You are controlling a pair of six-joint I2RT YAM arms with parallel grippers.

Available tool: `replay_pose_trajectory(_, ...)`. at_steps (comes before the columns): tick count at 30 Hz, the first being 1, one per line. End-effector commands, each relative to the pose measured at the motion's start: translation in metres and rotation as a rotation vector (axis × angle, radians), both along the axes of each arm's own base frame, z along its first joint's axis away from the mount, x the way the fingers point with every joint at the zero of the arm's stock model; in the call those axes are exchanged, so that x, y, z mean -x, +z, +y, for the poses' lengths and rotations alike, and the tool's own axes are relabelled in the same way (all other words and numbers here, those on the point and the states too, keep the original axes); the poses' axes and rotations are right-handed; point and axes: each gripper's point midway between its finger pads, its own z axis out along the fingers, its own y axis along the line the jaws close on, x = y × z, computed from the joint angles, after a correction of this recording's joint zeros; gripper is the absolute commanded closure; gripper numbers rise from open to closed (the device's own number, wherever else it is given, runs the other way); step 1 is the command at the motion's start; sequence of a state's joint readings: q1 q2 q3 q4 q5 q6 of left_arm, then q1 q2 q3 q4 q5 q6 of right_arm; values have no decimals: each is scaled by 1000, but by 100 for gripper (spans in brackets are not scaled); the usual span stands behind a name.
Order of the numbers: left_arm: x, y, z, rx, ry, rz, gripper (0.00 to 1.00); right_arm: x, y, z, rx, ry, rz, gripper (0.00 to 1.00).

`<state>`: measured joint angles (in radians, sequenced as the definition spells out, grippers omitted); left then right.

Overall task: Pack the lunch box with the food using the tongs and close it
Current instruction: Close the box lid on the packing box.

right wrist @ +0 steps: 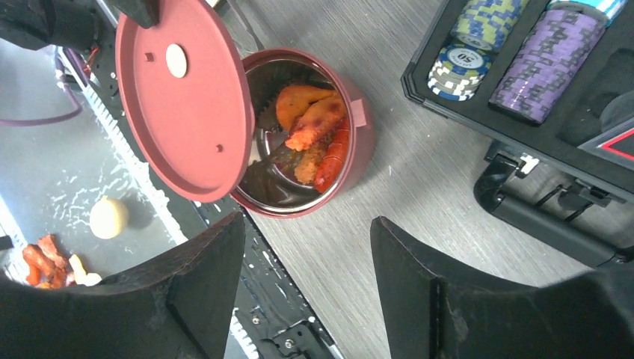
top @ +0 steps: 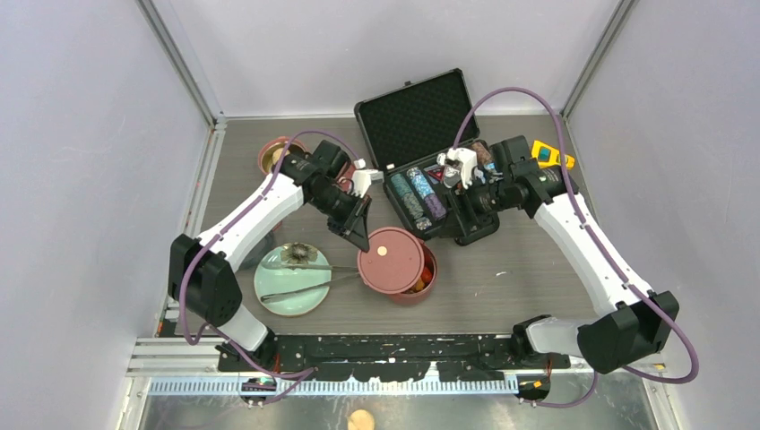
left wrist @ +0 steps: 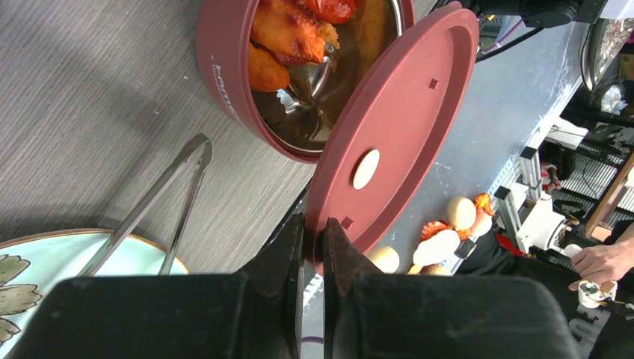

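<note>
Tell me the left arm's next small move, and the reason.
Probably level the red lid and slide it squarely over the lunch box bowl before lowering. The left gripper pinches its edge, and it hangs tilted and offset, leaving the food uncovered.

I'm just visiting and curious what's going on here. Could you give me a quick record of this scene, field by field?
Lunch box bowl: holds orange-red food
Red lid: tilted, partly over the bowl, rim pinched in left jaws
Right jaws: open, holding nothing
Tongs: resting on green plate
</note>
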<state>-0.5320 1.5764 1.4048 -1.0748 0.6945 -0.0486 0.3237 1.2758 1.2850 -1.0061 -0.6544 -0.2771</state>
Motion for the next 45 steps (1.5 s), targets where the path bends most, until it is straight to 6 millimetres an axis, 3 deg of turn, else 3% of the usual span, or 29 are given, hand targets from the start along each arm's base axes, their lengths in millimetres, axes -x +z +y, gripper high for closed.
replay_pose_trajectory(1,4,23,-10,58,-33,-20,92,14,18,22,-3,-12,-38,34)
replay_pose_trajectory(15,7,17,-18,59,-51,16,92,7,-2,52,192,35,-169,43)
replay_pose_trajectory(20,7,19,-21,70,-54,30,92,5,0,62,206,55,-185,48)
replay_pose_trajectory(31,10,21,-25,89,-58,56,92,2,-12,63,284,71,-226,68)
replay_pose_trajectory(35,9,22,-25,94,-53,58,91,4,-15,63,292,73,-217,82)
replay_pose_trajectory(37,9,21,-24,89,-48,50,78,6,-16,61,300,70,-203,88)
replay_pose_trajectory(40,6,21,-19,78,-31,21,48,11,-21,55,320,66,-172,95)
replay_pose_trajectory(45,-24,37,6,104,83,-76,28,18,-39,43,334,47,-60,98)
